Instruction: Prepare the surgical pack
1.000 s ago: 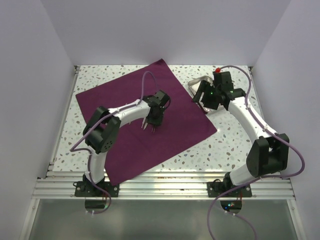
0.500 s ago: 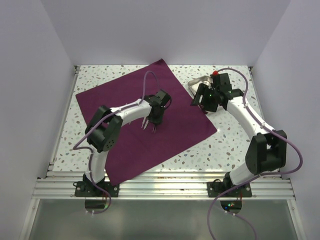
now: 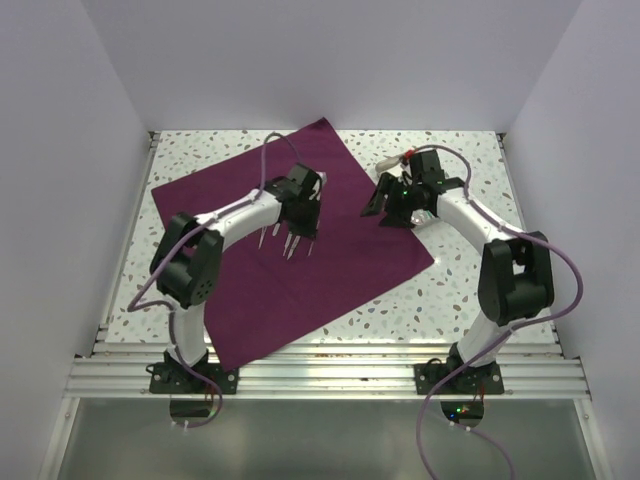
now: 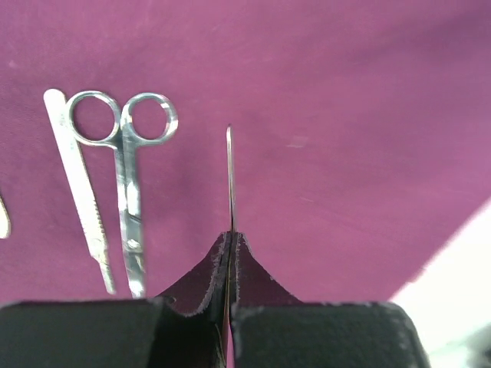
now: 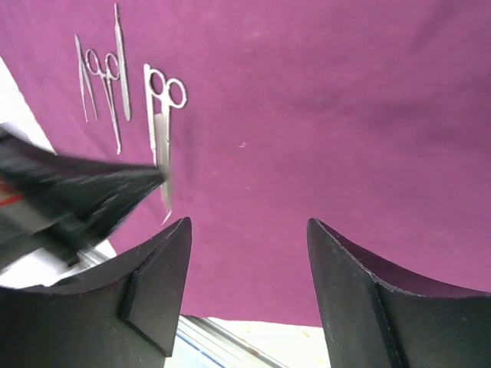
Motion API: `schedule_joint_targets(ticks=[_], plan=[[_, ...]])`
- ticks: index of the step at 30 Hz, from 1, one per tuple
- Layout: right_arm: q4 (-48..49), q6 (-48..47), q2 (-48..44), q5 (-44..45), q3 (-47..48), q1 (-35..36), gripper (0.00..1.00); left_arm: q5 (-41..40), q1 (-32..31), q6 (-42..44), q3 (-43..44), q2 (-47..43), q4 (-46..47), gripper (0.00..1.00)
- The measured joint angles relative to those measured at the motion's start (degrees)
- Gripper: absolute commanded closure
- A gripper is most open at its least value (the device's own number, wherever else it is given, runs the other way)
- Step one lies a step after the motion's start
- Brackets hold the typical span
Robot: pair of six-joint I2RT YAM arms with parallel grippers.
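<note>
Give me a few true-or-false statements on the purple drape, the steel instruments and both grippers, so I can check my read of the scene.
1. The deep purple fabric drape lies spread flat on the speckled white table. True.
2. The left gripper is open and empty. False: it is shut on a thin steel instrument.
3. Shiny steel scissors lie on the drape. True.
4. The right gripper holds the scissors. False: its jaws stand open and empty above the drape.
</note>
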Motion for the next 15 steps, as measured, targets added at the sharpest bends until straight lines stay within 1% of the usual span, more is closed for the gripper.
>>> schedule_joint_targets(ticks=[2,6,10,15], plan=[[1.3,2.1,1.4,-0.9,0.1,1.1,0.35,5.9,2.3,-1.3,-2.3,-3.7,2.5,1.0],[4.7,7.1,3.3,-2.1,0.4,4.6,0.35,15.1,5.3,-5.0,-5.4,-8.6,8.4,1.0],[8.3,10.8,4.5,-2.4,0.6,8.1,0.37,22.9,5.4,-9.2,-8.3,-9.3,14.7,1.0],[10.5,13.3,5.3,-2.3,1.5,10.6,0.43,28.5,5.0,-13.1,-10.6,-9.3,17.3,1.0]])
